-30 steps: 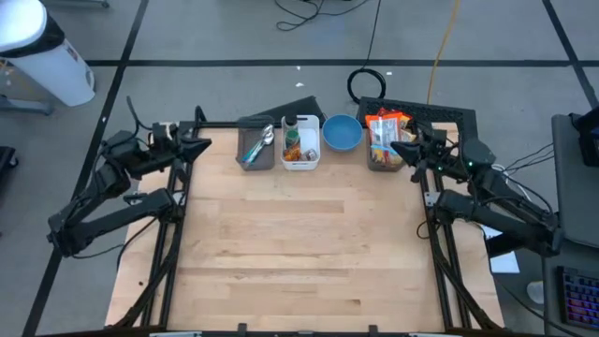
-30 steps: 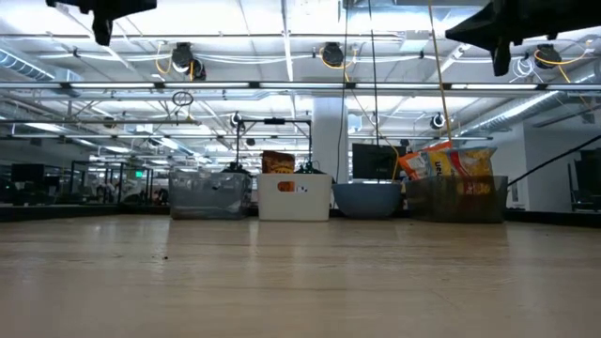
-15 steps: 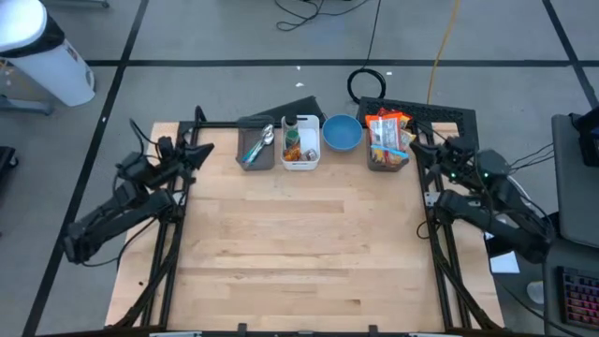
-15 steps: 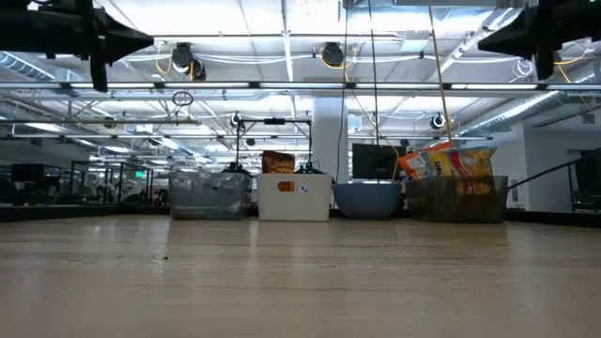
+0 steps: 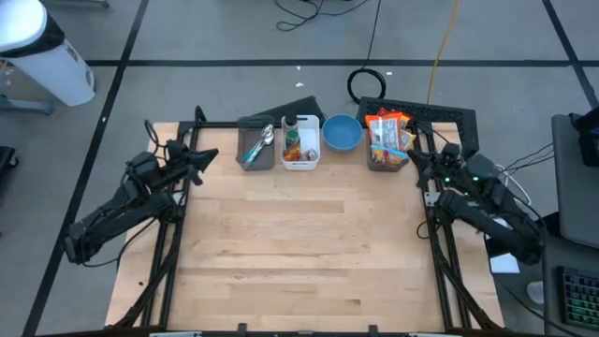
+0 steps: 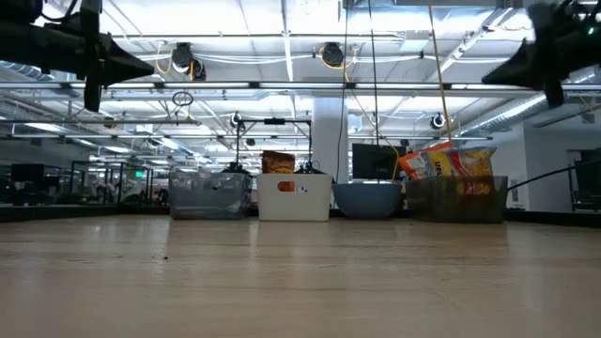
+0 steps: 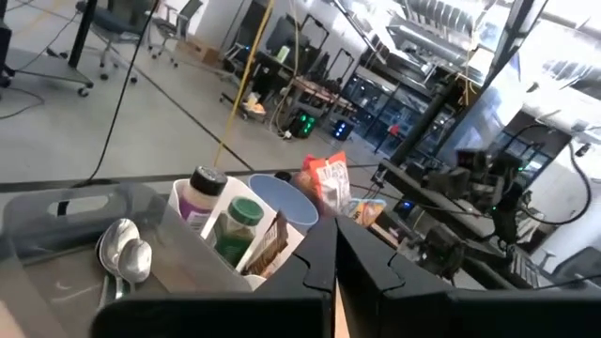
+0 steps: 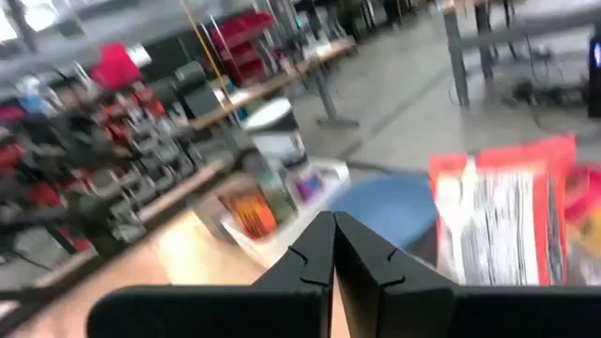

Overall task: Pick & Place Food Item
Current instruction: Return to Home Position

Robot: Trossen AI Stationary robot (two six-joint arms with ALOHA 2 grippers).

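Eases left gripper (image 5: pixel 201 154) and right gripper (image 5: pixel 415 157) back toward home, both pinched shut on nothing, leaves the orange noodle pack (image 5: pixel 387 131) in the right black bin (image 5: pixel 374 167) just ahead of the right fingers (image 8: pixel 310 263), sorting apparently just starting, food still to be picked.

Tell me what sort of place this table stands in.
Most likely a robotics lab in an open industrial hall. The signs are exposed ceiling pipes running overhead, rows of workbenches in the room behind, and cables lying loose on a grey floor marked with black tape lines.
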